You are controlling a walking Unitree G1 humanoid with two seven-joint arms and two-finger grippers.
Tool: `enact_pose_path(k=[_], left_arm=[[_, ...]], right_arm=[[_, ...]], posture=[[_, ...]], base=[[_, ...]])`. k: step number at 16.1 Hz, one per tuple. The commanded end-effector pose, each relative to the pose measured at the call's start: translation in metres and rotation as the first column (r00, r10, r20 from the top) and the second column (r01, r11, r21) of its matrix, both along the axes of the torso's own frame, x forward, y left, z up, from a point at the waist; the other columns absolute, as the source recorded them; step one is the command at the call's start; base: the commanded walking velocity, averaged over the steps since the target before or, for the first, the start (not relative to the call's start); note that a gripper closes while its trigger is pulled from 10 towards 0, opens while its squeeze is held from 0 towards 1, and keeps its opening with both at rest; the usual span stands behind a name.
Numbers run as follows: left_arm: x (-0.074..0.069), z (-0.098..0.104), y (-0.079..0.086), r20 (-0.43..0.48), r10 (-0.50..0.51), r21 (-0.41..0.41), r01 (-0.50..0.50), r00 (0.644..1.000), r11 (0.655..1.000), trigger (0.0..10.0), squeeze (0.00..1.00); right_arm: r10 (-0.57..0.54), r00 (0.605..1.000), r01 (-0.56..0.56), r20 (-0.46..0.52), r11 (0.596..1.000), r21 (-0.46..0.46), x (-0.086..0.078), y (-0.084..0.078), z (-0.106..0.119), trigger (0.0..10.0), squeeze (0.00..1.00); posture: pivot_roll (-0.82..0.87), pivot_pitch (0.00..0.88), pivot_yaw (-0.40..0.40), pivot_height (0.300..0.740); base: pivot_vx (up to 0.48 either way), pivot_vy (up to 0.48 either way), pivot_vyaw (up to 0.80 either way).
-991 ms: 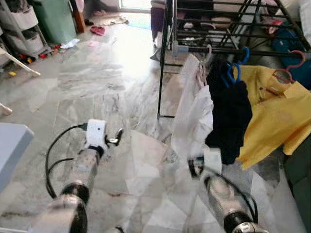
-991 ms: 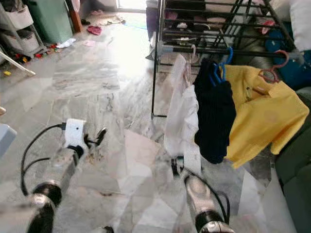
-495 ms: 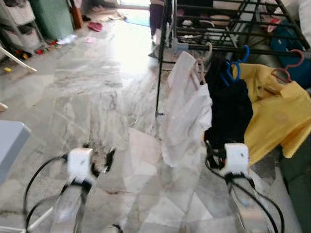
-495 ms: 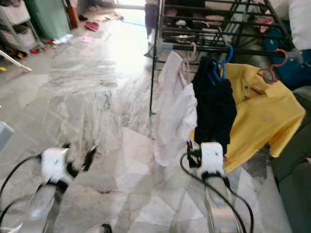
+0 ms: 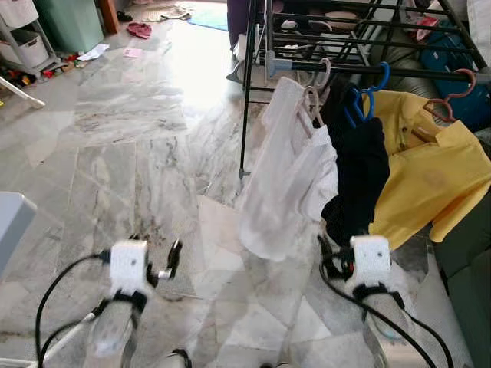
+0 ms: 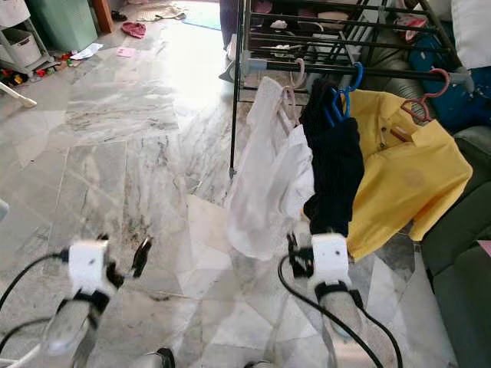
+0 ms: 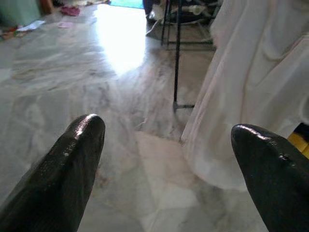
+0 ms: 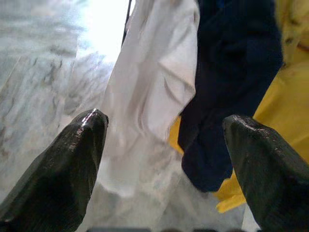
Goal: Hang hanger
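While I stand on the grey-veined marble floor (image 5: 138, 153), I face a black metal drying rack (image 5: 322, 46) whose front rail (image 5: 337, 69) carries three garments side by side. A white shirt (image 5: 288, 188) hangs from a pale pink hanger (image 5: 313, 103) at the rail's left end. Just beside it, and touching it, a black garment (image 5: 360, 172) hangs on a blue plastic hanger (image 5: 367, 100). To the right, a yellow polo shirt (image 5: 430, 180) hangs on a reddish-pink hanger (image 5: 449, 96).

My left gripper (image 7: 166, 159) is low over the floor, well left of the clothes, with its two black fingers spread wide and nothing between them. My right gripper (image 8: 164, 159) is also spread wide and empty. It points at the lower edges of the white shirt and the black garment, near them but not touching.

I judge the hanging itself to be finished, or very nearly so. Every hanger I can see has its hook over the rail, and neither of my grippers carries one. I cannot tell which of the three hangers was mine to hang, though the white shirt is closest to my right gripper. The white shirt sits bunched and a little crooked on its hanger. What seems left is only to draw my arms clear, or to fetch another hanger if more remain.
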State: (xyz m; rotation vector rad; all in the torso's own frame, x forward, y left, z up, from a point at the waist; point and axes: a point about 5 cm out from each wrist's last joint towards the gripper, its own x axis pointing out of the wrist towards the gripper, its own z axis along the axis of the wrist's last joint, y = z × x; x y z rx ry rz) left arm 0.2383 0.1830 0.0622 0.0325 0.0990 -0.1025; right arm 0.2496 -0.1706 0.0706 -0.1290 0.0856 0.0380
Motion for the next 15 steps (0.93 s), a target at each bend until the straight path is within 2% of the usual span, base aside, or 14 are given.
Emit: enact_pose_path(k=[1,4,6,7,12,15], left_arm=[[0.002,-0.002,-0.002,-0.020,-0.014,-0.014,0.014,1.000,1.000,10.0,0.00],[0.008,-0.009,-0.013,-0.038,-0.119,-0.048,0.117,0.992,0.992,10.0,0.00],[0.013,-0.014,-0.009,-0.061,-0.122,-0.049,0.119,0.991,0.992,10.0,0.00],[0.017,-0.017,-0.005,-0.070,-0.118,-0.057,0.114,0.991,0.992,10.0,0.00],[0.024,-0.013,-0.006,-0.037,-0.191,-0.075,0.188,0.981,0.979,10.0,0.00],[0.026,-0.008,-0.017,-0.011,-0.246,-0.089,0.244,0.969,0.966,10.0,0.00]], right_arm=[[-0.032,0.999,0.032,0.017,0.999,-0.010,0.001,-0.005,0.005,10.0,0.00],[-0.067,0.998,0.067,0.011,0.998,-0.002,0.000,-0.009,0.007,10.0,0.00],[-0.076,0.997,0.076,-0.002,0.997,-0.006,-0.002,-0.009,0.007,10.0,0.00],[-0.081,0.997,0.081,0.007,0.997,-0.004,-0.001,-0.008,0.008,10.0,0.00],[-0.102,0.994,0.101,0.027,0.995,0.007,0.006,-0.006,0.014,10.0,0.00],[-0.096,0.994,0.097,0.051,0.995,0.001,0.011,-0.002,0.021,10.0,0.00]], posture=[[-0.11,0.146,-0.057,0.740],[-0.11,0.135,-0.055,0.740],[-0.12,0.130,-0.053,0.740],[-0.12,0.126,-0.049,0.740],[-0.11,0.127,-0.036,0.740],[-0.11,0.145,-0.030,0.740]], base=[[0.000,0.000,0.00],[0.000,0.000,-0.41],[0.000,0.000,-0.80],[0.000,0.000,0.00],[0.000,0.000,0.00],[0.000,0.000,-0.63]])
